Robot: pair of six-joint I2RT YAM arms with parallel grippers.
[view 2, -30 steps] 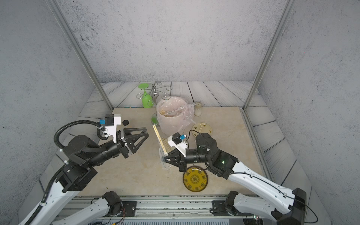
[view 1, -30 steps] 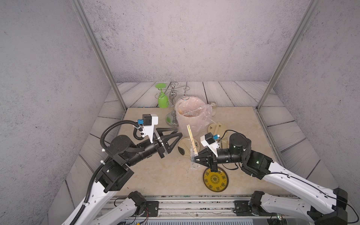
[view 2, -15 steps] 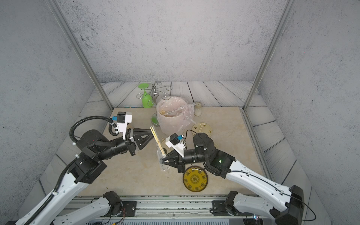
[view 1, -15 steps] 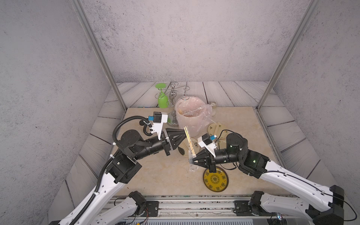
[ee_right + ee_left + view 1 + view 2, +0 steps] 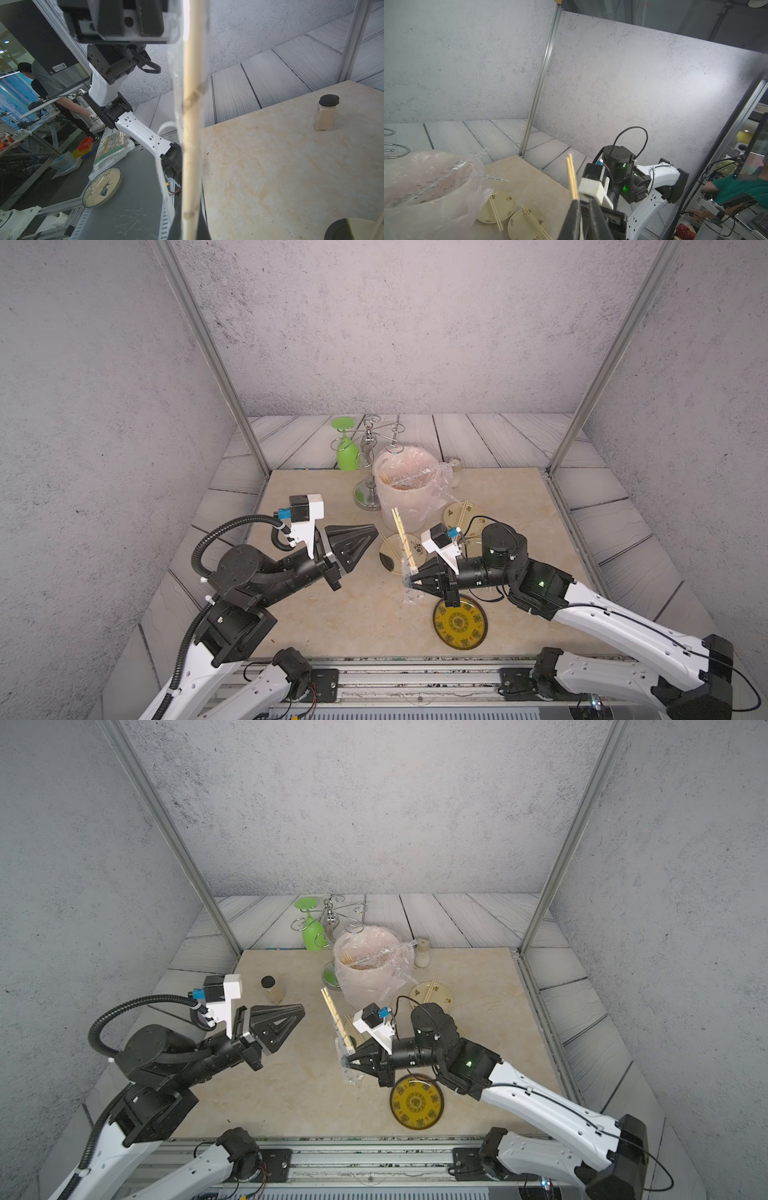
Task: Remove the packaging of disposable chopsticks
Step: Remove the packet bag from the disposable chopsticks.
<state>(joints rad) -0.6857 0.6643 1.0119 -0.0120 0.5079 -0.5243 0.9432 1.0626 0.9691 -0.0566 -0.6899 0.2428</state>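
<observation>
Bare tabletop (image 5: 332, 614) near front, pink bag (image 5: 409, 497) crowding the back

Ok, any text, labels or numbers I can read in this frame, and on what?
No text is legible.
packaging sleeve: dark printed marks, too blurred to read.
pale plate: small printed marks, too small to read.
white tag on the black panel outside: too small to read.
yellow plate: ornament only, no words.

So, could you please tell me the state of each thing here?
Right gripper: shut on chopsticks.
Left gripper: shut, nothing seen held.
Chopsticks: held tilted, top bare.
Sleeve: on their lower part, not yet off.
Jar: upright, capped.
Glass: hanging upside down.
Yellow plate: flat, bare.
Bag: open.
</observation>
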